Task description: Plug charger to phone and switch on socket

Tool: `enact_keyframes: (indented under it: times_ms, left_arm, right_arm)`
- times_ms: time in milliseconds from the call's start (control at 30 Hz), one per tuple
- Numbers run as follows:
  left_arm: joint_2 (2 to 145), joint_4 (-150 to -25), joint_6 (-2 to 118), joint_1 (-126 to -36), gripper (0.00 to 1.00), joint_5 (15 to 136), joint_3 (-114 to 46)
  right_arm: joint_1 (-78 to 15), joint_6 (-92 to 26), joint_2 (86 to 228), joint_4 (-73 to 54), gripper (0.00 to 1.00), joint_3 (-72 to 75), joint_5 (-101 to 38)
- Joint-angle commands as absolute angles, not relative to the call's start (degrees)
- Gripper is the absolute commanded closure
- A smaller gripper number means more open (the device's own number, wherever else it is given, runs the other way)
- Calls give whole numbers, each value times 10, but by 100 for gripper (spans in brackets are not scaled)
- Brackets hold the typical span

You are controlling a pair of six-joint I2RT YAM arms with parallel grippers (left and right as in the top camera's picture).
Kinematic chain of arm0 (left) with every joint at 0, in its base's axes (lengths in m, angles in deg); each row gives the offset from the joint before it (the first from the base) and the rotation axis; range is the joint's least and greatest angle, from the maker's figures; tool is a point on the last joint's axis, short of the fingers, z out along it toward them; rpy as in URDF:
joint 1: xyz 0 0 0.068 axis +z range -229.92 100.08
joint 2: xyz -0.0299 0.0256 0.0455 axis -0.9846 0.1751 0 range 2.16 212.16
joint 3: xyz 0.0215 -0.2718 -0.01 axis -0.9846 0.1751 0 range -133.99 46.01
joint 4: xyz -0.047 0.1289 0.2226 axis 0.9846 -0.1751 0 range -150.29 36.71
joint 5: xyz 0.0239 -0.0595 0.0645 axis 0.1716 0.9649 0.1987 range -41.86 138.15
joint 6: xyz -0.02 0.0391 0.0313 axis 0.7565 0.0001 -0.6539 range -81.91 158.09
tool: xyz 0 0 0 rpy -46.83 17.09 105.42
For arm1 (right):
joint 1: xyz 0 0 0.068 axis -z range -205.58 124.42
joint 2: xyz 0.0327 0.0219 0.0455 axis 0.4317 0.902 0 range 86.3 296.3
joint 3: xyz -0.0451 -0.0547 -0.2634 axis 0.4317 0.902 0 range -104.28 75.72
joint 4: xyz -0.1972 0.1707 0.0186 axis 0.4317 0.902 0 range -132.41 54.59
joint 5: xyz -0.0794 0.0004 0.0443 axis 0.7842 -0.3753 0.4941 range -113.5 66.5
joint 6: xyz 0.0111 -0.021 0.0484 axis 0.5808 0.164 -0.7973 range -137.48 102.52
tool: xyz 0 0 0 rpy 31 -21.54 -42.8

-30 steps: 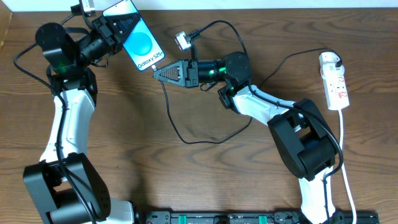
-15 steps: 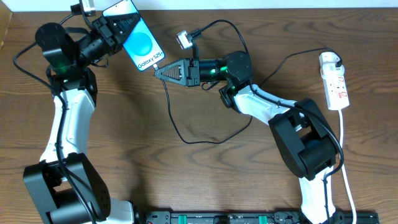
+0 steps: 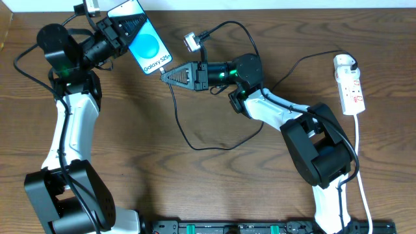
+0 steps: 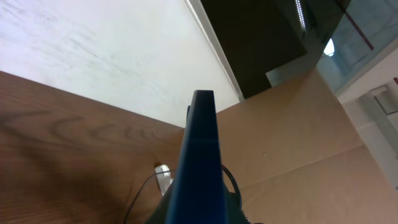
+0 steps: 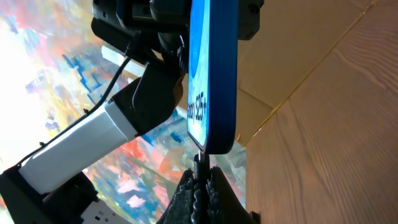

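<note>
Phone (image 3: 144, 40): blue-cyan screen, black "Galaxy S25+" text. It is lifted off the table (image 3: 214, 188) at the far left corner and clamped in the left gripper (image 3: 127, 29), whose jaws are closed on its body. The right wrist view shows it edge-on, with its lower end pointing at the right gripper (image 3: 166, 75).

Charger, plug tip (image 5: 199, 159): pinched between the right gripper's closed fingers (image 5: 186, 193) and touching the phone's lower edge. Whether it is seated in the port cannot be told.

Charger, cable (image 3: 195, 148): thin and black, it runs from the right gripper down into a loose loop on the table.

Charger, white adapter (image 3: 190, 43): is plugged into the socket.

Socket (image 3: 350, 83): white strip with red switch marks, flat at the table's far right edge. Its white lead (image 3: 359, 149) trails toward the near edge. The switch position is too small to read.
</note>
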State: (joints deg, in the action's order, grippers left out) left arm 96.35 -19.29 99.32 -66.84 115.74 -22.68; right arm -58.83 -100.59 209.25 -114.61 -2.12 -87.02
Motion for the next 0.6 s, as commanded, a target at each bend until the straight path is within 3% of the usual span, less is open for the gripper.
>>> enact_keyframes:
  times_ms: [0, 567]
  left_arm:
    - [958, -187, 977, -678, 93, 1182, -227]
    - [958, -187, 968, -678, 93, 1180, -227]
  right_arm:
    - [-593, -1008, 2092, -1149, 99, -30, -840]
    - [-601, -1008, 2092, -1149, 99, -30, -841]
